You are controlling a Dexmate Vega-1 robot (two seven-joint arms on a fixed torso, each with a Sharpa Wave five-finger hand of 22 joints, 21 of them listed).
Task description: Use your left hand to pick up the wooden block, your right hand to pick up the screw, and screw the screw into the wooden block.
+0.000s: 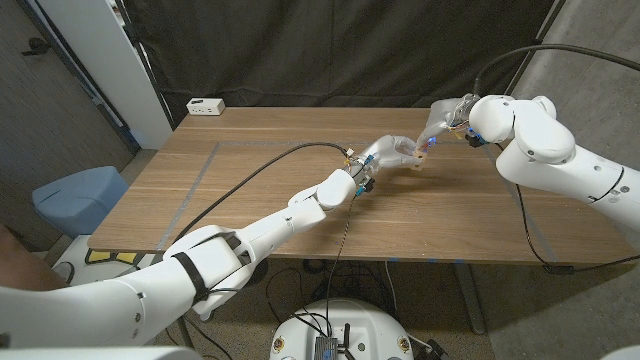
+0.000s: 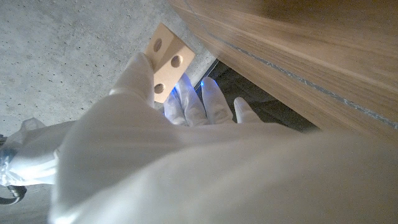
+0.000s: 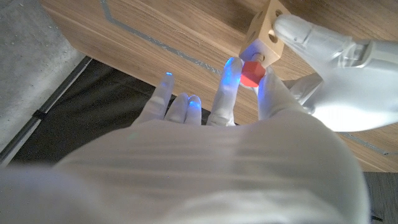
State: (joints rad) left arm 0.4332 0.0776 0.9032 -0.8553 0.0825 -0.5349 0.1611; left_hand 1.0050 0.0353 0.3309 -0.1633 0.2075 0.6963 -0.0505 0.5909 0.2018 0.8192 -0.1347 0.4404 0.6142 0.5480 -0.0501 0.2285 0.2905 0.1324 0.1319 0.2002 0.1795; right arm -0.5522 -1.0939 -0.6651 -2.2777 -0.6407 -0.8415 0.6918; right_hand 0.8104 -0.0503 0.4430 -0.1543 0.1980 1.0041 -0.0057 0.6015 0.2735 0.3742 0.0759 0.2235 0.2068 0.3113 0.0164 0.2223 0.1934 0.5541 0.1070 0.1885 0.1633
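Left hand (image 1: 385,155) holds the wooden block (image 3: 264,31) above the table (image 1: 250,200); right hand (image 3: 205,155) pinches the red-headed screw (image 3: 251,72) against the block's holed face, shank apparently pointing into it.

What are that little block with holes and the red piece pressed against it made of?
The wooden block looks like pale unfinished wood: matte, light tan, with cleanly drilled round holes. The screw has a red head that looks like smooth plastic, though the blue glow blurs it. The left hand holds the block; the right hand pinches the screw.
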